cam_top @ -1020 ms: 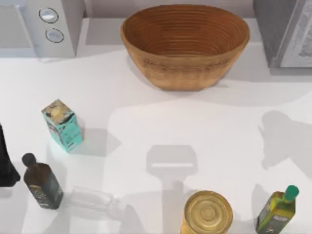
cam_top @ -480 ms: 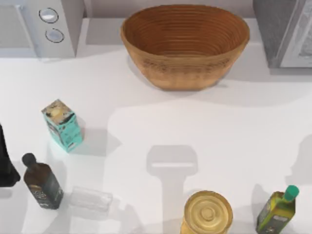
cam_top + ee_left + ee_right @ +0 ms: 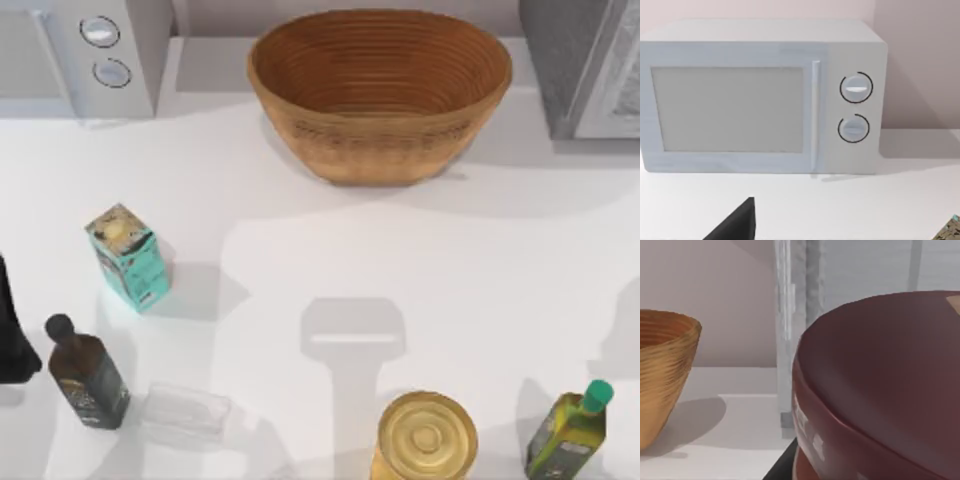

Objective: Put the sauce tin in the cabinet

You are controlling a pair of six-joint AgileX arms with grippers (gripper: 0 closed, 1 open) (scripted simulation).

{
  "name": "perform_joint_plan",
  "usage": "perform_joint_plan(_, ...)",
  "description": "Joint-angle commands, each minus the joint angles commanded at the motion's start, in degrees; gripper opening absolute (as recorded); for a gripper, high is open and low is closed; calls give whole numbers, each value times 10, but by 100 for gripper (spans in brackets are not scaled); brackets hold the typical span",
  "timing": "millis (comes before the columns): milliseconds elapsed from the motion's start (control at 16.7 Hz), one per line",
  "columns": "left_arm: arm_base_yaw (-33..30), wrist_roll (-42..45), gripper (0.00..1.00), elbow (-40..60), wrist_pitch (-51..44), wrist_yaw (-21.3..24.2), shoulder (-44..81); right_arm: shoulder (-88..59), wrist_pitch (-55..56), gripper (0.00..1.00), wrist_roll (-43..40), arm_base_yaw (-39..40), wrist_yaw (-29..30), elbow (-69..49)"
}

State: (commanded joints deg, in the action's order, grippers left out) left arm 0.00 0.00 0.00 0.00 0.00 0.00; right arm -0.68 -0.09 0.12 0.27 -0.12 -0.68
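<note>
Right by cabinet (image 3: 805, 300) (wrist cam): sauce tin (image 3: 880, 385).

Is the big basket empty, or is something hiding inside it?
Empty. The top view looks at a slant into the basket, and only its brown woven rings show, all the way to the bottom.

Tabletop layout, far edge to near edge

The basket (image 3: 380, 90) sits at the far middle of the table (image 3: 300, 230), the microwave (image 3: 85, 55) in the far left corner and the cabinet (image 3: 585, 65) in the far right. The carton (image 3: 128, 256) stands at mid-left; nearer, the dark bottle (image 3: 87, 373) stands just left of the clear box (image 3: 185, 410). The can (image 3: 427, 436) sits at the near edge right of centre, the green-capped bottle (image 3: 570, 430) to its right. In the right wrist view the sauce tin (image 3: 880, 390) lies close before the cabinet.
</note>
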Motion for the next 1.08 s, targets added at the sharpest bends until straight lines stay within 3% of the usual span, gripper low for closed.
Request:
perform_joint_plan(360, 0, 0, 100, 0, 0, 0, 0, -123, -46, 0, 9, 21, 15, -159)
perform_joint_plan(1080, 0, 0, 100, 0, 0, 0, 0, -577, -221, 0, 17, 75, 93, -793)
